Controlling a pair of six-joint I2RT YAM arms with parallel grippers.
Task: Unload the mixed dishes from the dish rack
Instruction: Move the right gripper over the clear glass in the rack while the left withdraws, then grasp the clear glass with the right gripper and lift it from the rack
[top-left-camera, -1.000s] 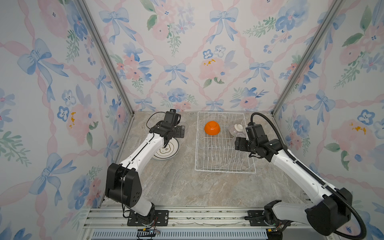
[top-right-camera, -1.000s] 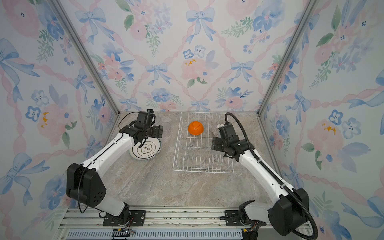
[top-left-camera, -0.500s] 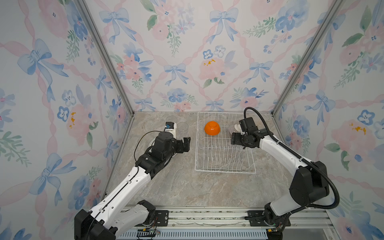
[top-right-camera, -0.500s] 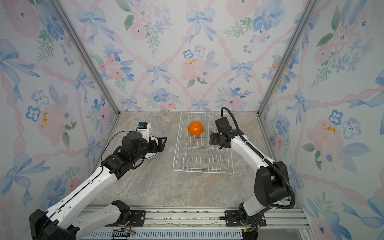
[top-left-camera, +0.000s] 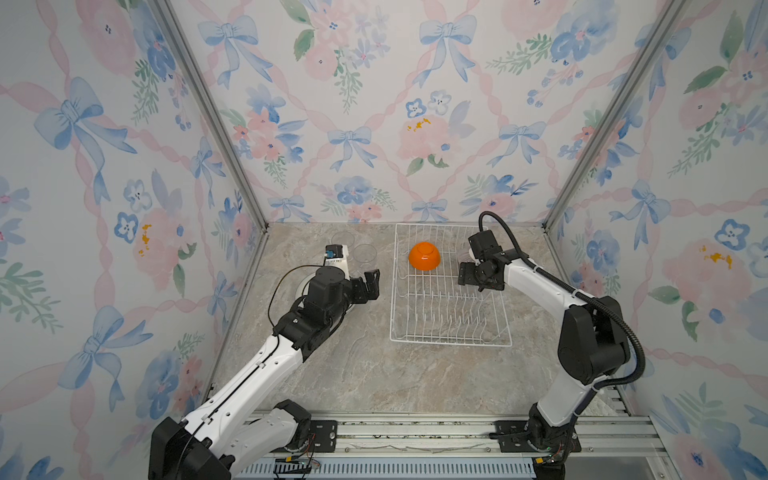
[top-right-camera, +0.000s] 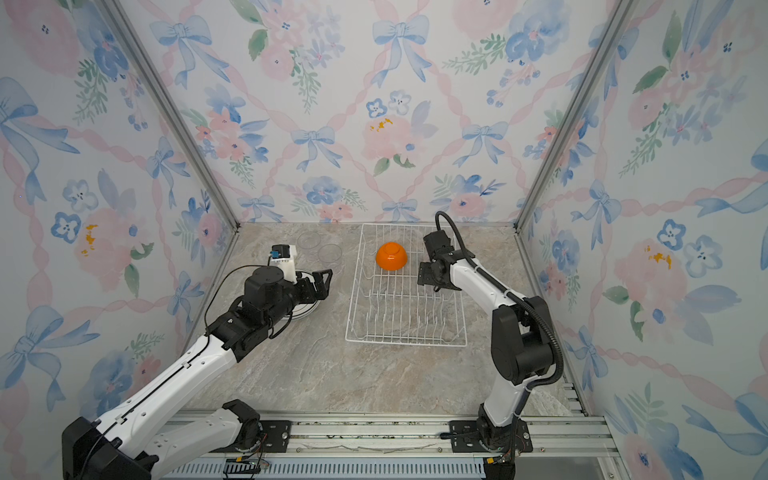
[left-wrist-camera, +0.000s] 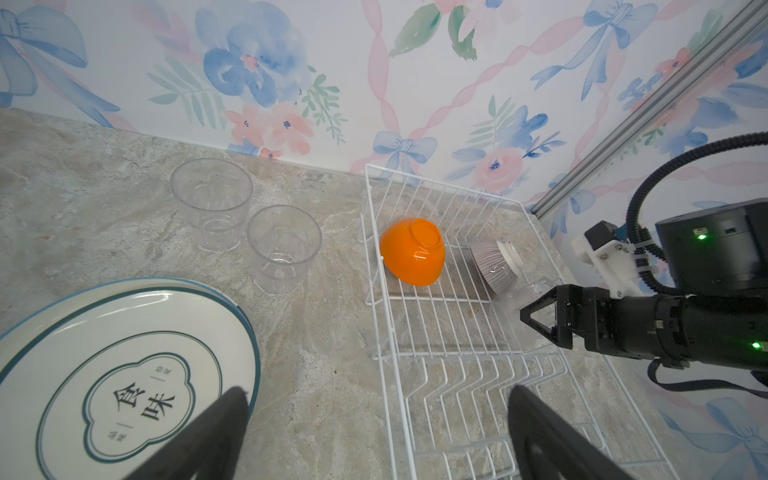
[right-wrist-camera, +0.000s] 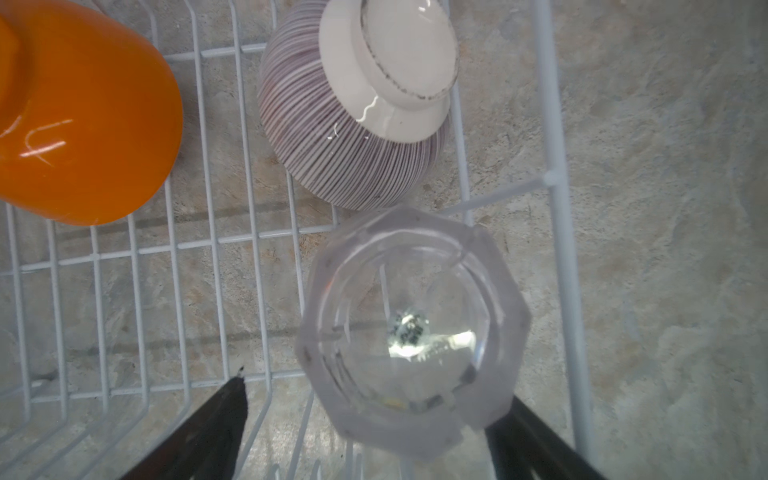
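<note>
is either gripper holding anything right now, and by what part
Nothing is held. The left gripper is open and empty; the right gripper is open around the clear tumbler in the dish rack, with a gap on one side.

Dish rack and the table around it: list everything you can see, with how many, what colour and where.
dish rack: one, white wire, on the table right of centre
orange bowl: one, orange, upside down at the rack's far end
striped bowl: one, pale with dark stripes, upside down in the rack beside the orange bowl
racked tumbler: one, clear, base up in the rack by the striped bowl
table tumblers: two, clear, upright, left of the rack
plates: a stack, count unclear, white with teal rings, left of the rack
table: one, grey-beige stone look
left end effector: one, black, open, empty, between plates and rack
right end effector: one, black, open, either side of the racked tumbler
</note>
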